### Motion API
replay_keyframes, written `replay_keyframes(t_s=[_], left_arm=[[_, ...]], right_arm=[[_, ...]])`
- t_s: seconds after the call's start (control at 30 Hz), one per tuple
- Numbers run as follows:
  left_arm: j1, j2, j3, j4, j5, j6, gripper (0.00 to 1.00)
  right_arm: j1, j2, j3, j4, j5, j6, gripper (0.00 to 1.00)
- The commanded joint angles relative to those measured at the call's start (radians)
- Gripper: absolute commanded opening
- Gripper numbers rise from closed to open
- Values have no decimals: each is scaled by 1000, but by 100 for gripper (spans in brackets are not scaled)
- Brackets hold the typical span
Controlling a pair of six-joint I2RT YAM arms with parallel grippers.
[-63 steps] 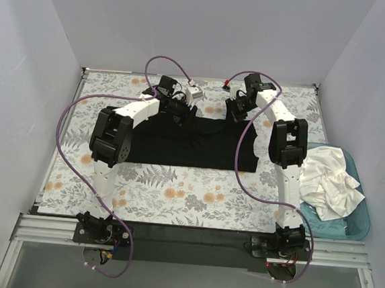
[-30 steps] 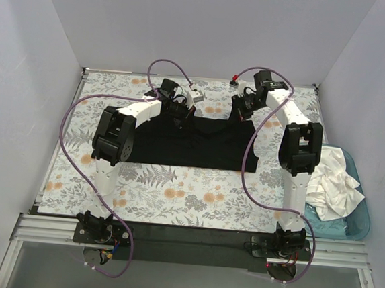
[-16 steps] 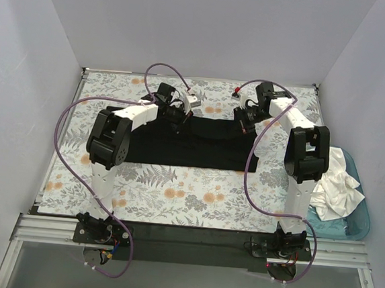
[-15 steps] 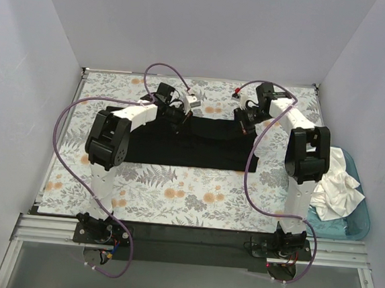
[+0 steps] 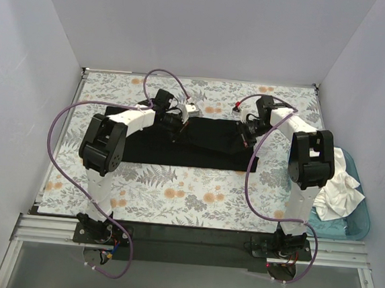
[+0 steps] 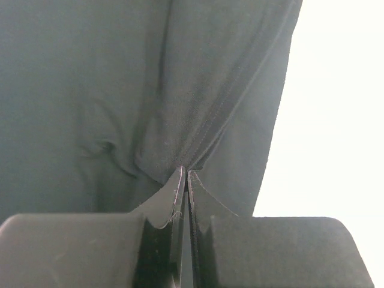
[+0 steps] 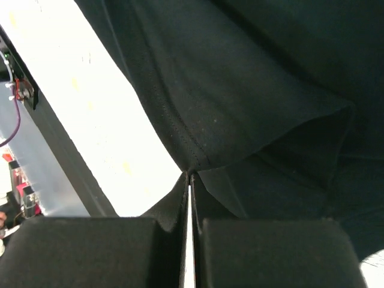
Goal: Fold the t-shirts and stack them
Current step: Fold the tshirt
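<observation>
I have both claws clamped on the black t-shirt [image 5: 192,151], which lies spread across the far middle of the floral sheet [image 5: 175,193]. The left gripper [image 5: 175,123] pinches a stitched edge near its middle; the right gripper [image 5: 248,133] pinches one at the far right (the cloth ridges up there). The white t-shirts [image 5: 334,183] lie heaped in the teal tub [image 5: 357,222], near right.

Floral sheet [image 5: 175,191] covering table [image 5: 191,237] — black t-shirt [image 5: 178,153] on top

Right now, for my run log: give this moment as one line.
left gripper: shut on black t-shirt | right gripper: shut on black t-shirt | white t-shirts: heaped in teal tub | fold: unfinished
</observation>
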Motion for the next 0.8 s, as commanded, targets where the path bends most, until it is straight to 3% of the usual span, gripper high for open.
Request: replay_keyframes(t_s=[0.0,0.5,0.53,0.57,0.6,0.67,0.77], left_arm=[[-14,-109,-34,-37,6,40,0],[-37,-104,-114,-45,-44,31,1],[-36,-101,-114,-48,-49,26,7],[-37,-101,-111,-56,-55,23,14],[-36,-106,-103,-63,-61,18,22],[-31,-122,-98,-85,-74,15,27],[-19,-161,-91,-100,-43,-4,31]], right_arm=[[-6,-58,-37,-5,-1,-23,1],[-6,-29,-108,-5,50,-71,4],[-6,-28,-105,-12,51,-74,12],[-4,-31,-99,-21,53,-78,31],[-6,-43,-94,-33,53,-90,38],[-9,-67,-84,-61,59,-120,51],[-9,-121,-45,-67,68,-133,52]])
